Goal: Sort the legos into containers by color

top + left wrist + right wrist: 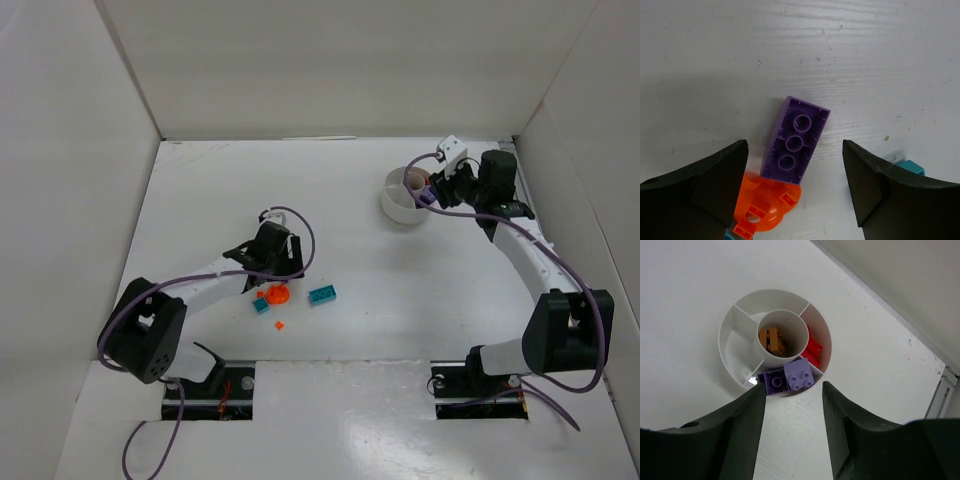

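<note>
**Left arm.** The left fingers (700, 185) are released and spread over the bench (715, 60). A purple brick (799, 131) lies slanted between them, hollow side up, touching neither finger. An orange piece (767, 205) touches the brick's near end, beside one finger. A teal brick (910, 166) shows just past the other finger.

**Right arm.** The right fingers (715, 440) are also released and grasp nothing. The white dish (727, 335) sits just beyond their tips. Two purple bricks (799, 374) fill the wedge nearest the tips, red pieces (812, 350) the adjoining wedge, and brown pieces (771, 339) the central ring.
</note>
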Controlling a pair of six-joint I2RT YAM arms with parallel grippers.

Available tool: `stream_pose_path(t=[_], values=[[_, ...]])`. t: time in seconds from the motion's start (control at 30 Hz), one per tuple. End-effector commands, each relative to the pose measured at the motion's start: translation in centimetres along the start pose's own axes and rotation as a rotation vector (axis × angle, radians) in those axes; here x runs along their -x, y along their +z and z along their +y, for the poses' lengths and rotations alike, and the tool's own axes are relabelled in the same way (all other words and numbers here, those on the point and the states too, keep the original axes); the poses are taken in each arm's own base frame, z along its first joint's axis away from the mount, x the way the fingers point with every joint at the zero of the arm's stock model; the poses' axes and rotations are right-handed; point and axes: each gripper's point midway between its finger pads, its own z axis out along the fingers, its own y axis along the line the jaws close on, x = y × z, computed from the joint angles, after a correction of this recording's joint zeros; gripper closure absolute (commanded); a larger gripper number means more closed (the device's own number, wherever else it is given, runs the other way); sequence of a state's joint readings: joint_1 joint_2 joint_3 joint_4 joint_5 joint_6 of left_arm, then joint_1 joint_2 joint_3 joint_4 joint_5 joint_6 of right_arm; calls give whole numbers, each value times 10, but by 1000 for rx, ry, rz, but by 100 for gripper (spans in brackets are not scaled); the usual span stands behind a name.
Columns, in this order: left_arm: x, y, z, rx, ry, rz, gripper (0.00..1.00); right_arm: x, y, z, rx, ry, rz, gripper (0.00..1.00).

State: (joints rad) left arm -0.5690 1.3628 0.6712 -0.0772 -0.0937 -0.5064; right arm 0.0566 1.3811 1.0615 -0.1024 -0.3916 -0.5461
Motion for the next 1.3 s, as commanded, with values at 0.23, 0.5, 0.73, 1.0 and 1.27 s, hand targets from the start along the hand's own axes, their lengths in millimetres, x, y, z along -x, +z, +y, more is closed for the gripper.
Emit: stream_pose_path(t=[0.23, 0.5, 0.73, 1.0, 1.27], values=[[-19, 13, -1, 39, 49, 52, 55, -3, -9, -1, 14, 7, -14, 46], [-8, 4, -28, 29, 114, 7, 90, -7, -20, 5, 28, 23, 8, 46], [21, -30, -87, -99, 281, -174, 93, -2, -40, 53, 214, 58, -56, 42], [23, -99, -186, -466, 562, -348, 90, 13, -75, 127, 525, 116, -141, 35], [18, -133, -222, -556, 658, -438, 89, 45, -98, 190, 661, 223, -190, 31]])
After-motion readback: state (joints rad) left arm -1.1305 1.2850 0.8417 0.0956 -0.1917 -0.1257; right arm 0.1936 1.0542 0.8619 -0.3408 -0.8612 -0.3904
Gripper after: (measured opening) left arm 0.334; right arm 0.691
